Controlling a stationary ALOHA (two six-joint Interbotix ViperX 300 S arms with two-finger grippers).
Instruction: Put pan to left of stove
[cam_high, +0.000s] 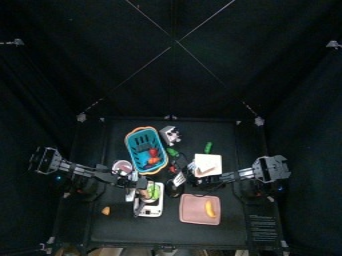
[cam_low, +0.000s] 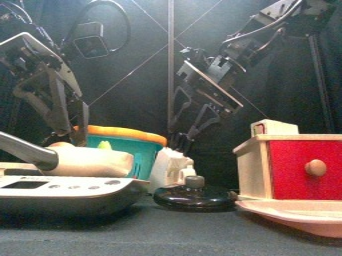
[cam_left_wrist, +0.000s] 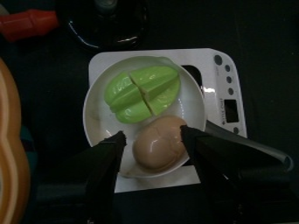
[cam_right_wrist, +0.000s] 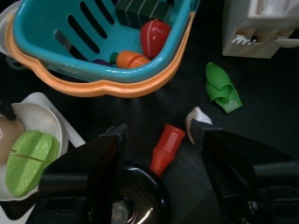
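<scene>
Left claw (cam_left_wrist: 158, 162) spread wide, empty, above bowl (cam_left_wrist: 107, 131); right claw (cam_right_wrist: 163, 153) parted, empty, over red piece (cam_right_wrist: 167, 149).

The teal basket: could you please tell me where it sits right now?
In the top view the teal basket sits at the table's back, left of the middle, with a white block to its right. The right wrist view shows it with an orange rim.

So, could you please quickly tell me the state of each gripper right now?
Left gripper: open, straddling a tan egg-shaped piece, holding nothing.
Right gripper: open, holding nothing.
</scene>
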